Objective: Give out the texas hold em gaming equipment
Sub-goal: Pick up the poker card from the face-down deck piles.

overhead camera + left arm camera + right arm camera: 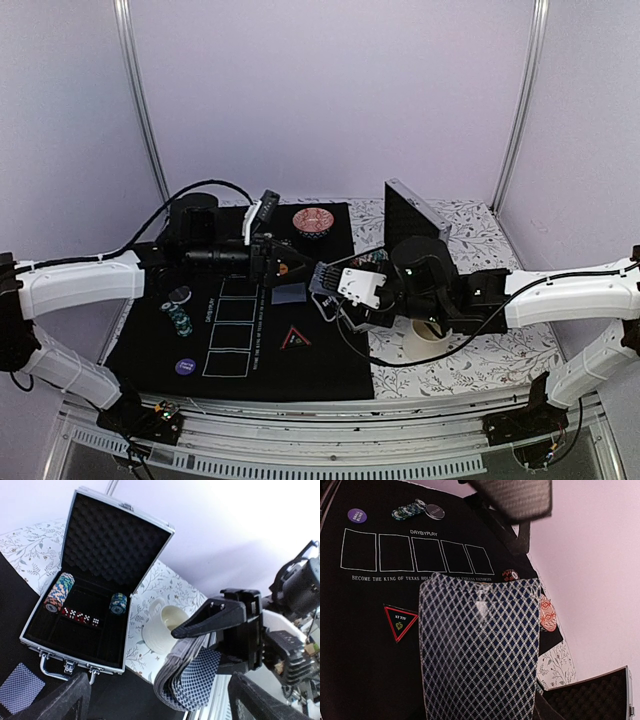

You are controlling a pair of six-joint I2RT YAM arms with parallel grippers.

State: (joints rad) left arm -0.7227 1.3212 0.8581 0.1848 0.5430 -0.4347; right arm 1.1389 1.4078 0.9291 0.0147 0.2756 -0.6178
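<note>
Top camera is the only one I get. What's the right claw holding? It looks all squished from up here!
Observer: The right claw is shut on a thick deck of cards with blue checked backs.
Operator: Cool! What's inside the case?
Observer: The case stands open, with two rolls of chips and a row of red dice in it.
Operator: And what does the purple disc say?
Observer: The purple disc reads SMALL BLIND.
</note>
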